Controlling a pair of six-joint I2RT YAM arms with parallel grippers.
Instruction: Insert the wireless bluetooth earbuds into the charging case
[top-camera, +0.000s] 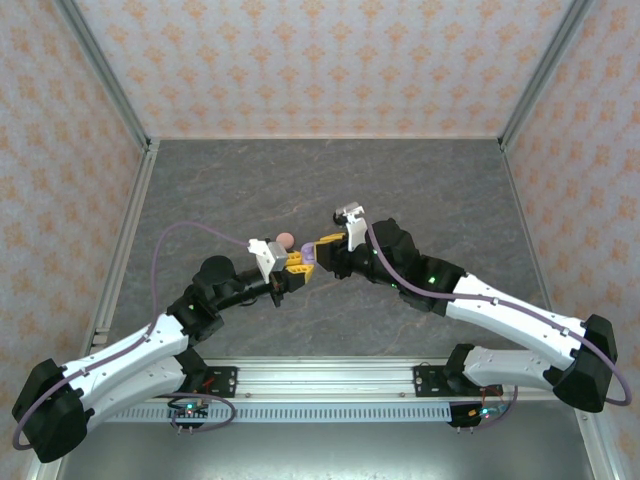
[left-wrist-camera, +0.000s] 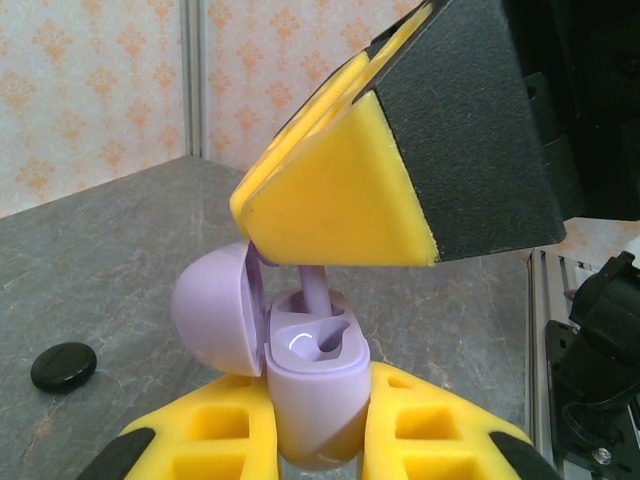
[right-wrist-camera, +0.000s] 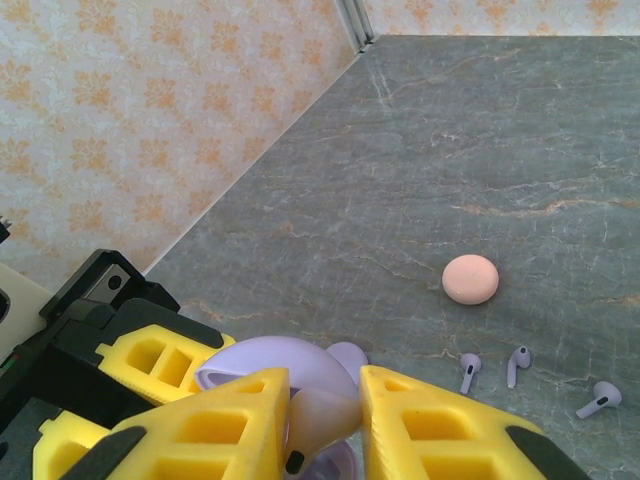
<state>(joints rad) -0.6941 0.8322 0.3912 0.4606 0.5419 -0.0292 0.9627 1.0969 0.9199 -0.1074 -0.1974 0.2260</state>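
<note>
top view: the left gripper (top-camera: 292, 265) and right gripper (top-camera: 322, 248) meet over the bench (top-camera: 450, 190), midway between its left and right edges.

left wrist view: the left gripper is clenched on the open case (left-wrist-camera: 312, 385), with its lid (left-wrist-camera: 212, 312) tipped left. the earbud (left-wrist-camera: 315, 290) has its long axis nearly upright, stem down in a socket. the step in hand is insertion. next, you likely press down along the stem, then let go.

right wrist view: the right gripper pinches that earbud. three loose earbuds (right-wrist-camera: 517, 365) lie near a pink disc (right-wrist-camera: 470, 278).
</note>
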